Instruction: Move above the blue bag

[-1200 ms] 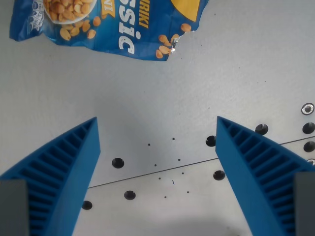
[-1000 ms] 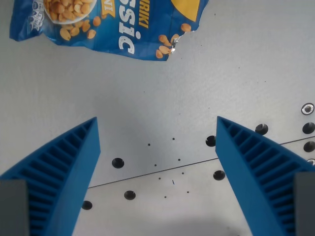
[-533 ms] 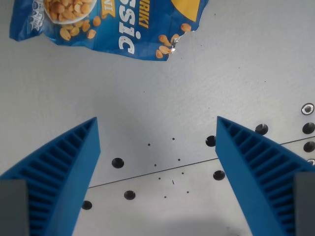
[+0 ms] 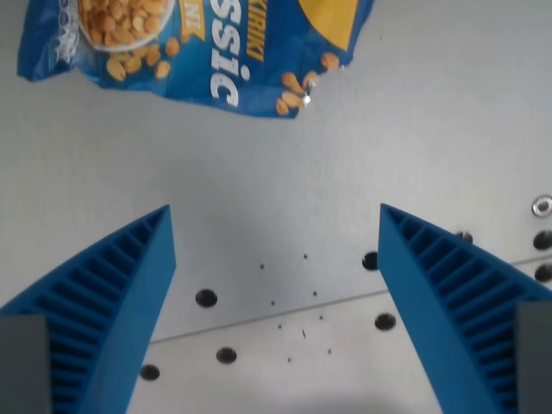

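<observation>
Overhead, my gripper (image 4: 274, 226) hangs with its ribbed blue fingers (image 4: 103, 293) spread wide and nothing between them, over the bare grey table (image 4: 431, 129) with its dark bolt holes (image 4: 205, 297), while the blue bag (image 4: 203, 47) of nuts lies flat at the top of the wrist view, toward its left and partly cut off by the frame. I judge the bag light, soft and crinkly, its glossy film likely to slip. I would pinch a sealed edge or a bunched fold rather than the loose middle.
</observation>
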`<state>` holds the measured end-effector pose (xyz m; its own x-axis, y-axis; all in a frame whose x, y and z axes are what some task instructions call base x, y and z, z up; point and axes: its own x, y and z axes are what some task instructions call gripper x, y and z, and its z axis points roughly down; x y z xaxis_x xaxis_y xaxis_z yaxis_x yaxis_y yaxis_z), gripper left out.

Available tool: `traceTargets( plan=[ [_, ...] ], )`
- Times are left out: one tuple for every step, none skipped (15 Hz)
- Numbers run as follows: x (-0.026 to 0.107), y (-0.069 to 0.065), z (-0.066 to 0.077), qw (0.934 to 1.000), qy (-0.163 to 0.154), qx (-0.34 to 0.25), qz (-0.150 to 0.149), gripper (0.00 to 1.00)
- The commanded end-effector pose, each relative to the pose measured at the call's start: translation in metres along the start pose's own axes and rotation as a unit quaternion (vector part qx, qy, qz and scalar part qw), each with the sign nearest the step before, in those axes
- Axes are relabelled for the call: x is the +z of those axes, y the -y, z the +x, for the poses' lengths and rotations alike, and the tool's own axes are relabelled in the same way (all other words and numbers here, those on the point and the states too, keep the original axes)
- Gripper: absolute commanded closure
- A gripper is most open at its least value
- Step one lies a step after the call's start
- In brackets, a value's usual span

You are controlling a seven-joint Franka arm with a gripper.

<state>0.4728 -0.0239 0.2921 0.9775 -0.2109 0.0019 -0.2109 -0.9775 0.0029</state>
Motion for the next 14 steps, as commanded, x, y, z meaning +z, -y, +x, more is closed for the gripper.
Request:
traceTargets(
  plan=[
    [0.004,0.004,0.012,0.9995,0.002,-0.032,-0.002,0.00],
    [0.006,0.005,0.014,0.9994,0.004,-0.036,-0.002,0.00],
    [0.008,0.006,0.017,0.9992,0.004,-0.040,-0.002,0.00],
    [0.010,0.007,0.020,0.9990,0.004,-0.045,-0.002,0.00],
    [0.012,0.008,0.023,0.9988,0.005,-0.049,-0.002,0.00],
    [0.014,0.009,0.027,0.9986,0.005,-0.053,-0.002,0.00],
    [0.017,0.009,0.030,0.9984,0.004,-0.056,-0.002,0.00],
    [0.020,0.010,0.033,0.9982,0.004,-0.060,-0.002,0.00],
    [0.023,0.011,0.037,0.9979,0.002,-0.065,-0.002,0.00],
    [0.026,0.012,0.040,0.9977,0.001,-0.068,-0.002,0.00],
    [0.029,0.013,0.043,0.9974,0.001,-0.072,-0.002,0.00],
    [0.032,0.014,0.047,0.9971,0.000,-0.077,-0.002,0.00],
    [0.035,0.015,0.050,0.9968,-0.001,-0.081,-0.002,0.00],
    [0.038,0.016,0.054,0.9965,-0.001,-0.083,-0.002,0.00]
  ],
)
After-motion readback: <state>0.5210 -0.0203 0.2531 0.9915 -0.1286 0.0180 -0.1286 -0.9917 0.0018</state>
